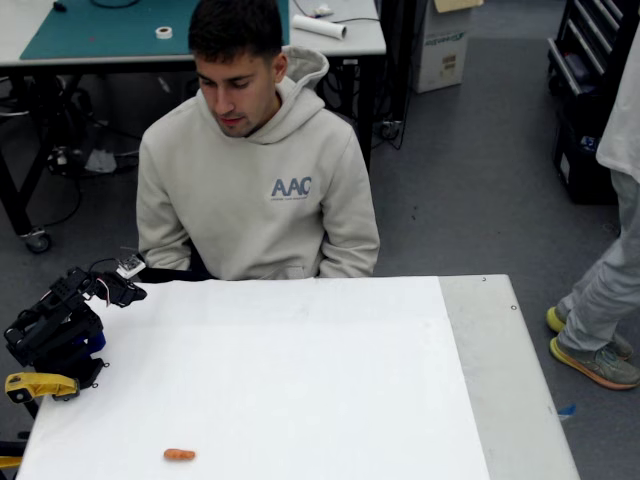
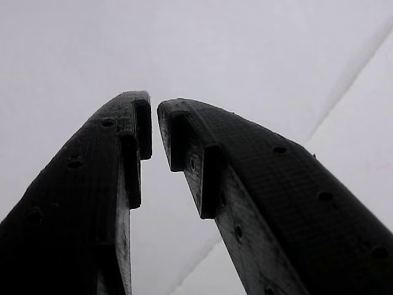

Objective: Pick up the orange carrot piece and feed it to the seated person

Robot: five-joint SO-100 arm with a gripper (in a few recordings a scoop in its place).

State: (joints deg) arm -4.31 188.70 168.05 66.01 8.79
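Claw point(image 2: 153, 123) fingers in the wrist view rise from the bottom edge and lean toward each other, their tips nearly meeting with only a thin gap between them and nothing pinched there; behind them lies plain pale surface crossed by a faint diagonal edge toward 3 o'clock. In the fixed view the claw point(image 1: 125, 283) sits at the tip of the black arm point(image 1: 55, 325), which is folded at the left edge of the counter point(image 1: 300, 370), at about 9 o'clock of the white sheet; how far the fingers stand apart cannot be told from there. A yellow part point(image 1: 38, 384) sticks out of the arm's base, just below it. The orange carrot piece point(image 1: 179, 455) lies flat on the white sheet at about 7 o'clock, near the front edge, well apart from the claw and touching nothing else. The seated person point(image 1: 255, 190), in a light beige hoodie with "AAC" on the chest, sits at the far edge of the counter at 12 o'clock, head bowed toward the surface. At 3 o'clock, off the counter, the grey trouser leg and shoes of a standing person point(image 1: 600, 300) show on the floor. Behind the seated person stands a table with a green mat point(image 1: 110, 30) and a roll of tape point(image 1: 163, 32).
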